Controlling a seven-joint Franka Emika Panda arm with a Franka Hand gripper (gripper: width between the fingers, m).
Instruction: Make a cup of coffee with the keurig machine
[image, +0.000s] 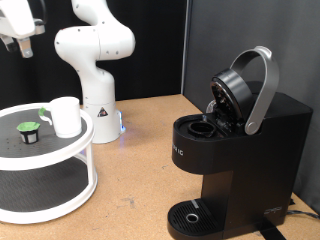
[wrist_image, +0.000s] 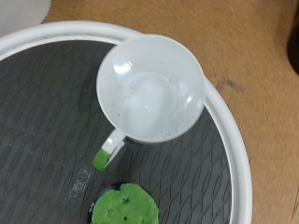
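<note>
The white cup (image: 65, 116) stands upright and empty on the top tier of a white round rack (image: 60, 195), at the exterior view's left. In the wrist view I look straight down into the cup (wrist_image: 149, 86); its handle (wrist_image: 110, 149) has a green mark. A small dark pod with a green top (image: 29, 130) sits beside it on the same tier and shows in the wrist view (wrist_image: 123, 205). The black keurig machine (image: 240, 150) stands at the right with its grey-handled lid (image: 262, 85) raised. My gripper (image: 20, 42) hangs high above the rack, holding nothing visible.
The white robot base (image: 95, 75) stands behind the rack. The rack's rim (wrist_image: 235, 149) and dark ribbed mat fill the wrist view. The machine's round drip tray (image: 193, 213) is bare. Wooden tabletop (image: 140, 170) lies between the rack and the machine.
</note>
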